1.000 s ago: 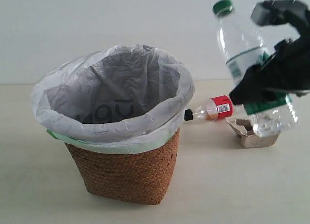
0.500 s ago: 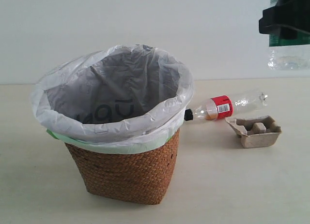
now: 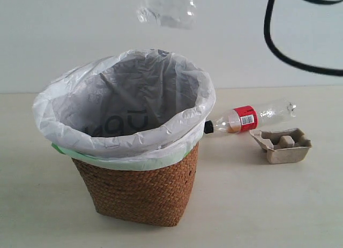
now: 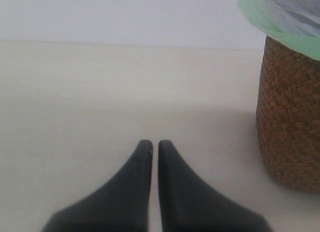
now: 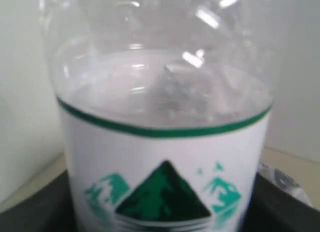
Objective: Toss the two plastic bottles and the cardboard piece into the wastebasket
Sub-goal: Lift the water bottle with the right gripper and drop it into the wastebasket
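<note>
1. A pale beige table (image 3: 257, 205) fills the lower part of the room's view, its top smooth and matte.
2. A plain white wall (image 3: 64, 34) stands behind it.
3. A black cable (image 3: 266, 31) hangs in a curve before the wall, upper right.

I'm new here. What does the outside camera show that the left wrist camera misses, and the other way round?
Of the two, only the exterior view shows the lower end of a clear plastic bottle in the air above the brown woven wicker basket, a slim red-labelled clear bottle lying on the pale table, a grey-beige moulded pulp tray beside it, and a black cable. Only the left wrist view shows the left gripper, its two black fingers closed on nothing. Both show that basket with its green-edged liner, and the table.
</note>
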`<state>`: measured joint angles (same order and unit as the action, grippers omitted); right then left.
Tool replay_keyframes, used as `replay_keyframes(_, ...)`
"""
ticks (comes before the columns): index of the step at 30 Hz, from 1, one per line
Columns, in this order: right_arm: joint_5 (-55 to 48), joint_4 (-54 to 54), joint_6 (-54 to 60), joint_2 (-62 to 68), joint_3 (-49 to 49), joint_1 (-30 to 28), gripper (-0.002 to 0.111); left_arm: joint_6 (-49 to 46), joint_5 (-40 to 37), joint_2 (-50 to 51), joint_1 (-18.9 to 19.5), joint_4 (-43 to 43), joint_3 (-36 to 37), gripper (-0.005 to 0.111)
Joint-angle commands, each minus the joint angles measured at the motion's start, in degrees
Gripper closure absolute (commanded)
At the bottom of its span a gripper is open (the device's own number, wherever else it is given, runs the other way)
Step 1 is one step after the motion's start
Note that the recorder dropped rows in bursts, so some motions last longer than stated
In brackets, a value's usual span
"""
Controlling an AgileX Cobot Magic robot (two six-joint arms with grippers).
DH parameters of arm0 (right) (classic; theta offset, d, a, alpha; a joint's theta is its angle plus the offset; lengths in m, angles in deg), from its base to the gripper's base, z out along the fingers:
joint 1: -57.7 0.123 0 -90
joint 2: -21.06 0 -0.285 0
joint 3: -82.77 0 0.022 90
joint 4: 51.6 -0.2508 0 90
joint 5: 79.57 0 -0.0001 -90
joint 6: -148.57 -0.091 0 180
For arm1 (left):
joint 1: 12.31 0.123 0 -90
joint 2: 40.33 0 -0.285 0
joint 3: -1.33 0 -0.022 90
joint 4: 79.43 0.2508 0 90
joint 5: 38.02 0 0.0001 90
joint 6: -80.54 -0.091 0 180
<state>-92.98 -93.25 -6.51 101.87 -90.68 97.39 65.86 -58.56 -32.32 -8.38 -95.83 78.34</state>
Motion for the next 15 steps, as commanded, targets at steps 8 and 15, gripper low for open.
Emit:
replay_keyframes(8, -1.42, 3.98, 0.49, -1.63, 8.44, -18.59, 0.108, -0.26, -0.04, -0.22, 0.16, 0.17, 0.2, 0.103)
replay_keyframes(15, -7.06, 9.86, 0.73, -1.73, 13.24, -40.35, 0.108, -0.26, -0.04, -0.22, 0.16, 0.17, 0.2, 0.103)
